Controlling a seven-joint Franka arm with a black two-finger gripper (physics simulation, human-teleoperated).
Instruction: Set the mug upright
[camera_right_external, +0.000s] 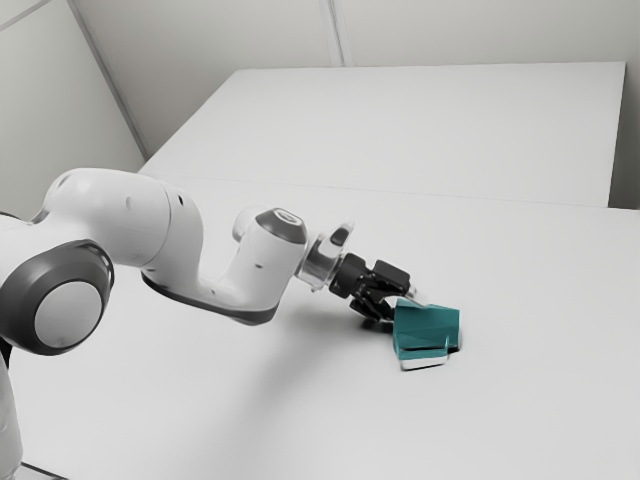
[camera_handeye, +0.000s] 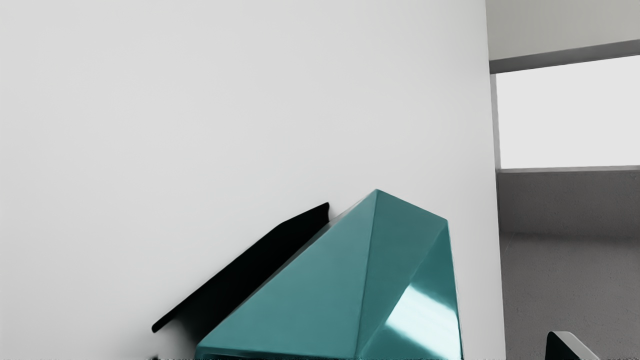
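Open room over white table (camera_right_external: 540, 400) at the exterior view's right, teal mug (camera_right_external: 430, 326) obstructing just ahead of gripper (camera_right_external: 399, 305)

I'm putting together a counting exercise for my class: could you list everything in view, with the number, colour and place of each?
mug: 1, teal with a white strip, on the table at the gripper's fingertips
table: 1, white, under the mug
flat panel: 1, white, beyond the table's far edge
walls: at least 2, pale grey, at the back and at the exterior view's left
bright panel: 1, white in a grey frame, past the table's edge
arm: 1, white with dark grey parts, reaching in from the exterior view's left
gripper: 1, black, two fingers, open beside the mug
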